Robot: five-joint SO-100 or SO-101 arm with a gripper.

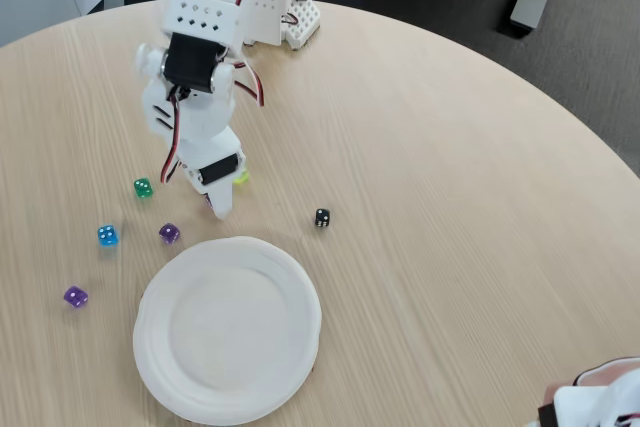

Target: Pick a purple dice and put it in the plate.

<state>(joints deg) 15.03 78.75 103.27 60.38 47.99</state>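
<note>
Nearest the camera in the fixed view sits one plate (228, 329), round, white and bare, with its raised rim facing up on the pale wood surface (450, 197). A bit of white and red gear (598, 399) pokes in at the bottom right corner. Just left of the plate, a deep purple die (75, 296) lies by itself. Farther back I count a blue die (107, 235) and, to its right, a second purple die (169, 233) just beside the plate's far rim; of the two purple ones I cannot say for sure which is the paler. A black die (322, 217) rests apart on the right, past the plate's edge. Beyond these lies one green die (143, 187). That makes five dice in plain sight, all resting on the wood and none in the plate. A yellow-green speck (240, 177) peeks out beside the arm's tip, too hidden to name. The single white arm reaches down from the far side, and its gripper (218, 203) points at the surface just behind the plate; whether the jaws are parted or closed, I cannot tell from here.
</note>
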